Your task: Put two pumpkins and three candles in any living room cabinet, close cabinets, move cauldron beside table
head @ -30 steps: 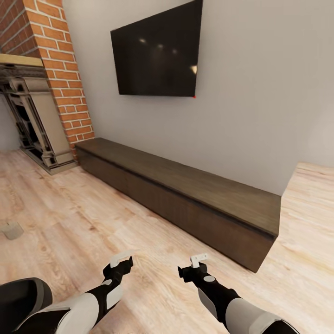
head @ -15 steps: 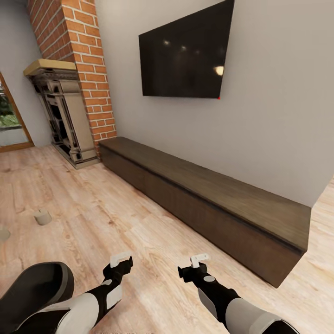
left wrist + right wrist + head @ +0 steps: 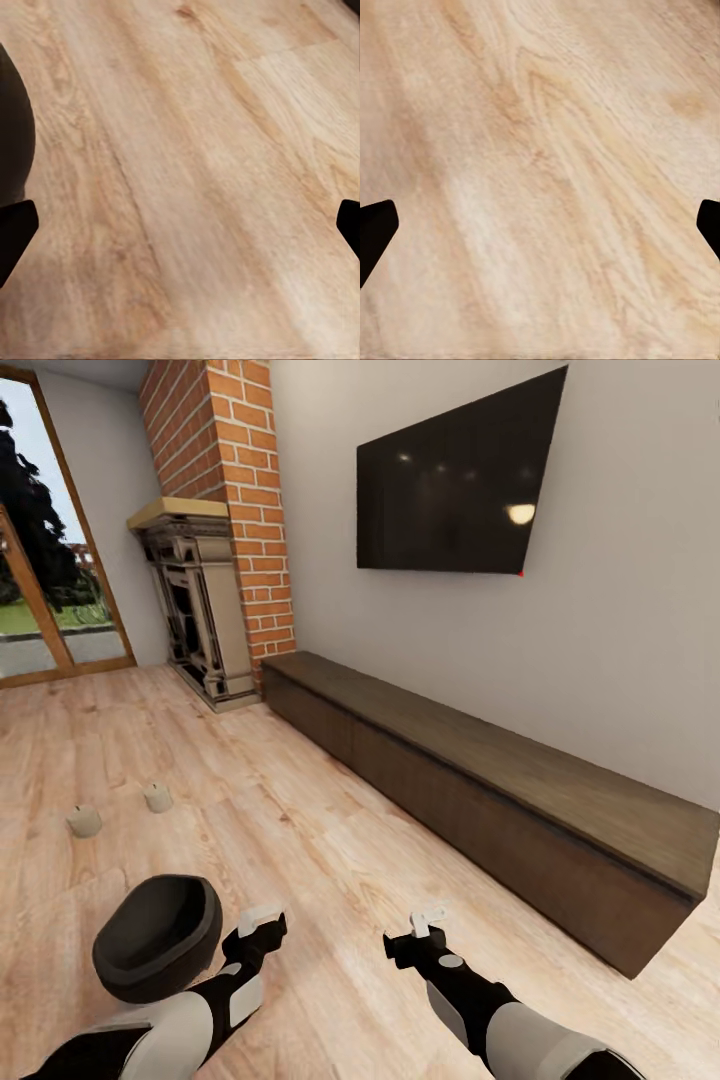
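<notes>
From the head, the long cabinet [image 3: 480, 780] is seen running from 11 to 4 o'clock, shut; the cauldron [image 3: 158, 936] sits at 8, two candles [image 3: 157, 797] upright at 9. At the wrists, both grippers [image 3: 180, 225] [image 3: 540, 229] are spread, fingertips cut off at the frame edges.

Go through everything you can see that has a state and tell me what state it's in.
Long dark-brown wooden cabinet: closed.
Round black cauldron: upright on floor, looks empty.
Two stubby pale candles: upright, unlit.
Wall television: off.
Left end effector: open, empty.
Right end effector: open, empty.
</notes>
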You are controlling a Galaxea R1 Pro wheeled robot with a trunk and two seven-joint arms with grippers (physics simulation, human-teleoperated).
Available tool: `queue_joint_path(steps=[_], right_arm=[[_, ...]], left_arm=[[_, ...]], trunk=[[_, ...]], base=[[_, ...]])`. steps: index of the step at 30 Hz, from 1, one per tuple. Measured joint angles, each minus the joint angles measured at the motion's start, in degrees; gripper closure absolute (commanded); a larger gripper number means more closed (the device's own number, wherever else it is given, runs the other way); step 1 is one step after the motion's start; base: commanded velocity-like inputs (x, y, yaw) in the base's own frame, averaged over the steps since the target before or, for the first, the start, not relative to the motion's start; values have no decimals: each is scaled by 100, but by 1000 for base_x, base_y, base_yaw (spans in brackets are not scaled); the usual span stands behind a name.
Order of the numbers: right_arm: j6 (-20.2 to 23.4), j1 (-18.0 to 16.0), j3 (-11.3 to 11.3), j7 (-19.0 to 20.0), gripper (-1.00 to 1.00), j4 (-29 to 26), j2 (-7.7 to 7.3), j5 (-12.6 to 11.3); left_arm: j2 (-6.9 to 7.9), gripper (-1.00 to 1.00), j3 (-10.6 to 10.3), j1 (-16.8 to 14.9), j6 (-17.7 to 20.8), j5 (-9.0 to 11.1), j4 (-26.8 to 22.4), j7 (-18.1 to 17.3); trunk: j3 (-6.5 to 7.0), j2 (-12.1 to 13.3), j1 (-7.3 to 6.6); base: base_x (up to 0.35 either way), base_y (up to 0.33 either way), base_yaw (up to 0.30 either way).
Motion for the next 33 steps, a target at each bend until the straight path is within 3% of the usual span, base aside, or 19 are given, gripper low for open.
queue_joint_path(steps=[6,22,28,33], right_arm=[[-1,0,0,-6,-100,3,1,7],[-1,0,9,-8,-100,8,3,7],[-1,1,19,-8,-100,10,-1,7],[-1,3,162,-3,-100,10,-5,7]], left_arm=[[1,-100,0,0,0,1,1,-1],[2,-100,0,2,0,1,3,-7],[0,-100,-1,3,0,0,-4,-17],[0,-100,-1,2,-5,0,-4,-19]], trunk=[[6,0,0],[72,0,0],[104,0,-3],[130,0,-3]], base=[[-303,17,94],[-305,1,240],[-130,0,239],[-9,0,243]])
